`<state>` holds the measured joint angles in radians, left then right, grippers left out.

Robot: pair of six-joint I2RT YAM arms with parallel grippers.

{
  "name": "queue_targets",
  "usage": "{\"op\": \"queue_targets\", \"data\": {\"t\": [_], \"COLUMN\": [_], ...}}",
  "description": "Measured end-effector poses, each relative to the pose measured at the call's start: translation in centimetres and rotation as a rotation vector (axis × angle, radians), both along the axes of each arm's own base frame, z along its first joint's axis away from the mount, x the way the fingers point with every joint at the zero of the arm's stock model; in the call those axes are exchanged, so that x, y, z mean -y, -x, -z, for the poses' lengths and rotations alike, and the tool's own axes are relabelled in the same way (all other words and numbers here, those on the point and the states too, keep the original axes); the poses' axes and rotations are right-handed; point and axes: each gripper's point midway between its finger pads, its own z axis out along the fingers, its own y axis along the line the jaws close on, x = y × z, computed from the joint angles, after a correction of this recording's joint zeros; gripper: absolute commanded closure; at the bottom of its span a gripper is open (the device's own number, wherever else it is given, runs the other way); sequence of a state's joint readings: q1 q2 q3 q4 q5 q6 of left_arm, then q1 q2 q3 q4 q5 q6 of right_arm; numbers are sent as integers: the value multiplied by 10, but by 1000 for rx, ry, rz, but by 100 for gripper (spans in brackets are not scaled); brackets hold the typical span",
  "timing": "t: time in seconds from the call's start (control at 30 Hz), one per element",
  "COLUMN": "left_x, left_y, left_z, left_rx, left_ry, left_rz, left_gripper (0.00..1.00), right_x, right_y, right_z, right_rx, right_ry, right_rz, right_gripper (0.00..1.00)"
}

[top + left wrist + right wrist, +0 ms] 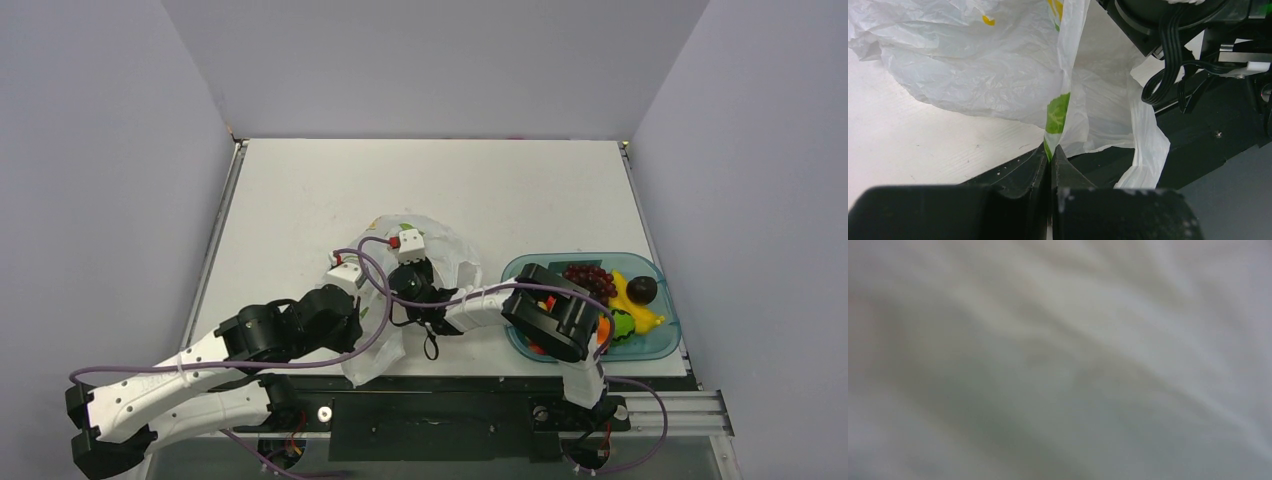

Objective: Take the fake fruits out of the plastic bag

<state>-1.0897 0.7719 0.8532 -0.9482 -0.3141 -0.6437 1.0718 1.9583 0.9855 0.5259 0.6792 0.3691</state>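
Observation:
The plastic bag, white with lemon and leaf print, lies crumpled at the table's near middle. My left gripper is shut on a green-printed fold at the bag's edge, the jaws pressed together on it. My right gripper reaches into the bag's mouth, and its fingers are hidden. The right wrist view shows only blurred white plastic. No fruit shows inside the bag. Purple grapes, a banana, an orange and a green fruit lie in the tray.
The teal see-through tray stands at the right, partly under my right arm's elbow. A dark round fruit is in it too. The table's near edge and black rail run just below the bag. Purple cables loop over both wrists.

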Motion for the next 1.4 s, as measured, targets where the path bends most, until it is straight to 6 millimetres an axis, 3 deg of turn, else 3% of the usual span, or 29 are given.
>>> {"op": "queue_targets", "data": {"t": [0.13, 0.37, 0.53, 0.7, 1.1, 1.4], "left_x": [1, 2, 2, 2, 2, 2], "left_y": [0, 0, 0, 1, 0, 0], "left_z": [2, 4, 4, 5, 5, 5], "left_rx": [-3, -7, -8, -9, 0, 3], "left_ry": [-9, -21, -24, -28, -31, -32], "left_rz": [2, 6, 8, 9, 11, 8], "left_gripper": [100, 100, 100, 100, 100, 100], "right_x": [1, 1, 6, -4, 12, 22], "right_y": [-2, 4, 22, 49, 115, 151], "right_z": [0, -1, -12, -31, -45, -82], "right_rx": [3, -5, -14, -37, -160, -170], "right_ry": [13, 31, 27, -15, -116, -195], "right_rz": [-7, -51, -100, -209, -468, -627], "right_gripper": [74, 84, 95, 100, 100, 100]}}
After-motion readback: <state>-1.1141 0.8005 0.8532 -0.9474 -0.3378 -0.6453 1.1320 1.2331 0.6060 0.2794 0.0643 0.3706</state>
